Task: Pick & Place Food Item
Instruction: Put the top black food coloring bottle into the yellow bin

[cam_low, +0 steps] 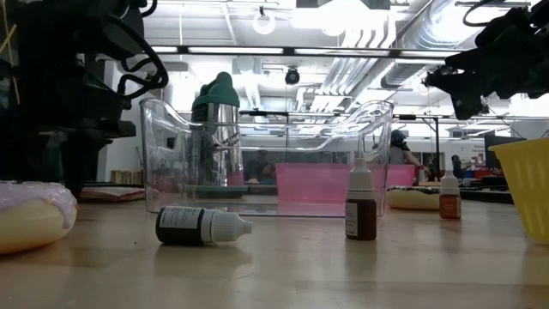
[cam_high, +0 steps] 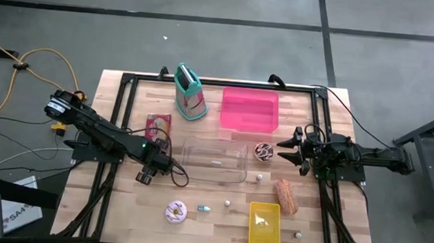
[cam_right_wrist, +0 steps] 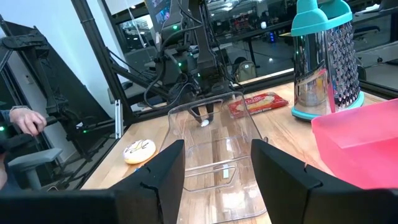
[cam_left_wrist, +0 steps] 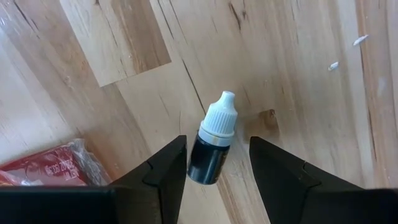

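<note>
pale wooden tabletop (cam_left_wrist: 298, 74) is lying under my left gripper (cam_left_wrist: 217, 163), spread and straddling a small dropper bottle (cam_left_wrist: 213, 140); i'm judging its stiff, slick dark body the place to pinch.

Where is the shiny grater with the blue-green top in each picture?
High view: the grater stands at the table's far side, just left of the pink tray.
Low view: left of centre, seen through the clear bin, blue-green top poking above.
Left wrist view: not in it.
Right wrist view: upper right, beside the pink tray.
Shared landmark: the clear bin, always near the grater.
</note>
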Robot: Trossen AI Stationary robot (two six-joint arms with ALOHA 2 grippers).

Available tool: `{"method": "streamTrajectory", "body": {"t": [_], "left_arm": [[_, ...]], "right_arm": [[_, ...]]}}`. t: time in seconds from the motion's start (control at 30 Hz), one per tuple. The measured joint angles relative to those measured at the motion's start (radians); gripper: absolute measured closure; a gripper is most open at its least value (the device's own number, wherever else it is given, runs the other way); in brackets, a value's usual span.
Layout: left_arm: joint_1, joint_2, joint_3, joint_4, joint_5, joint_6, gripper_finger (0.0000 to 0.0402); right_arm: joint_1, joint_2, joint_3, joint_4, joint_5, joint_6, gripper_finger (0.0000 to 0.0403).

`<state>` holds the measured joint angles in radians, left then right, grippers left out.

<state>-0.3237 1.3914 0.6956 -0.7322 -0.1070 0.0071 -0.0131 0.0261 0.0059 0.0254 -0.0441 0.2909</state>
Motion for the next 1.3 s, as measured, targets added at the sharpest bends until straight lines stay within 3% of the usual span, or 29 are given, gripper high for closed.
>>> {"method": "streamTrajectory", "body": {"t": [1.3], "left_arm": [[0.002,0.000,-0.013,0.018,0.007,0.001,0.0255]], "right_arm": [[0.000,0.000,0.000,0.000,0.000,0.000,0.0229]]}}
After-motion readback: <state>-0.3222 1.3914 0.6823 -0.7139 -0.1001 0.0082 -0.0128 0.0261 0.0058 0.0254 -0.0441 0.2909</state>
